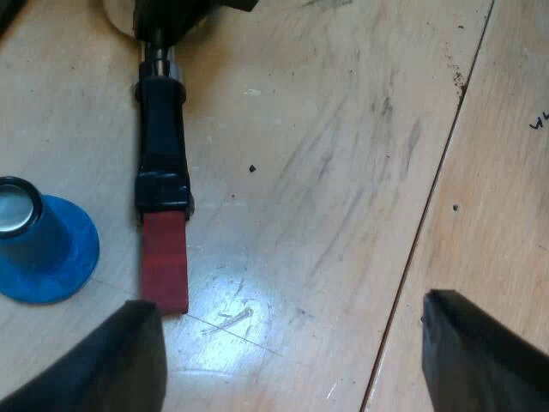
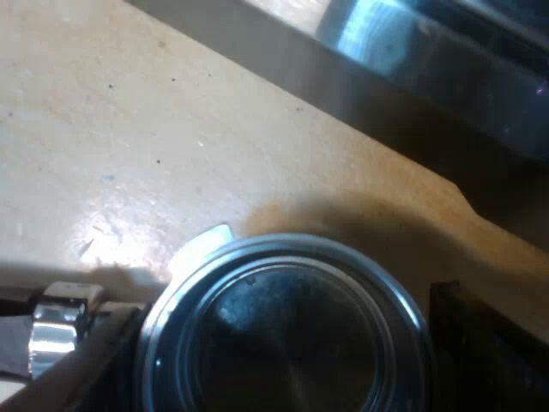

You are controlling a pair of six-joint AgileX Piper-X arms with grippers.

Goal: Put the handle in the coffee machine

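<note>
Left wrist view looks down on the wooden table (image 1: 343,129), where the holder (image 1: 163,163) lies flat, its dark handle running from the metal neck to the red end (image 1: 165,262). The left claw (image 1: 290,313) hangs over the table just past that red end, spread wide and holding nothing. One finger (image 1: 120,360) is right at the red tip and the other is well apart from the holder. A blue tamper (image 1: 43,249) stands upright on the table close beside the handle, not touching it.

In the right wrist view the holder's round metal cup (image 2: 287,343) faces up and sits within the right claw (image 2: 283,313); whether that claw grips it I cannot tell. A steel surface (image 2: 377,60) stands near the cup, with bare table between them.
</note>
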